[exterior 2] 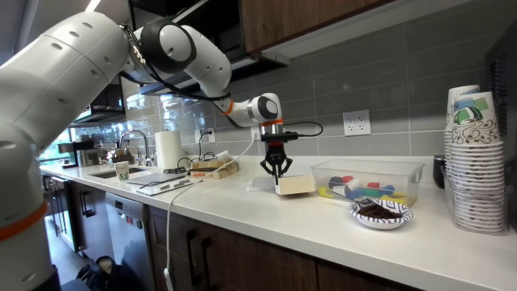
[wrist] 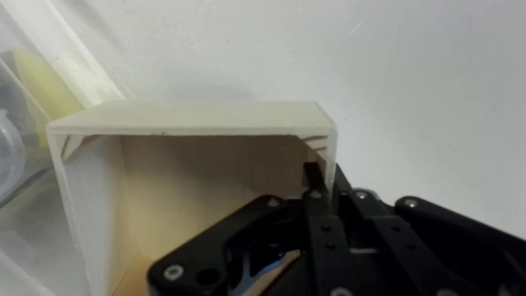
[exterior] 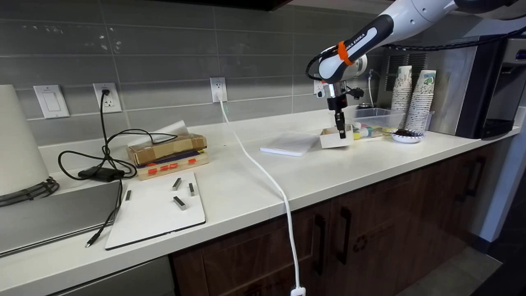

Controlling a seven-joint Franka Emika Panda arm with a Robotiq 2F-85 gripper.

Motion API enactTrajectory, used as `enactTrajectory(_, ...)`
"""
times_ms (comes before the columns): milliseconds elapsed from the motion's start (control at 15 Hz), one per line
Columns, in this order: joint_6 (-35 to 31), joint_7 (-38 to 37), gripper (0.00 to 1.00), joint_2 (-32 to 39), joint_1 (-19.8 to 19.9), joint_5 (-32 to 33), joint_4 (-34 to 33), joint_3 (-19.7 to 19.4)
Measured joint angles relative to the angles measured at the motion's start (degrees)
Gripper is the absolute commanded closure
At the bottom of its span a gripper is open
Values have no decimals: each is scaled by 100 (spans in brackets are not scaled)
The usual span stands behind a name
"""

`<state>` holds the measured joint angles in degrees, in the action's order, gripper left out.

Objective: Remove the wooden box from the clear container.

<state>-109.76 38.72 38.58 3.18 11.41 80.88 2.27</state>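
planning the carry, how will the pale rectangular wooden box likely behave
The pale rectangular wooden box looks light and fairly stiff, given thin, straight walls. It may tip, since the black two-fingered pincer grips just one wall.

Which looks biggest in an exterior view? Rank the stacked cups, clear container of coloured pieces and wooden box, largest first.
In an exterior view:
1. stacked cups
2. clear container
3. wooden box

In the wrist view the gripper point(wrist: 328, 176) hides part of the wooden box point(wrist: 176, 181); the bottom edge cuts off more. Left of the gripper, the clear container point(wrist: 28, 94) runs out of frame; a pale rounded item point(wrist: 9, 156) there is unidentifiable. A blue patch point(wrist: 257, 274) showing through the gripper cannot be identified.
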Motion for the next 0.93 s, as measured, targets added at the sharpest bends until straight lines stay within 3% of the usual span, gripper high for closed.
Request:
enactTrajectory(67,0,-41,68,1,7,-10,-6,0)
enactTrajectory(133,0,-63,68,2,14,-23,-7,0)
enactTrajectory(733,4,-378,2,45,19,5,-25,-12)
enactTrajectory(933,88,-472,0,97,12,47,-120,-14)
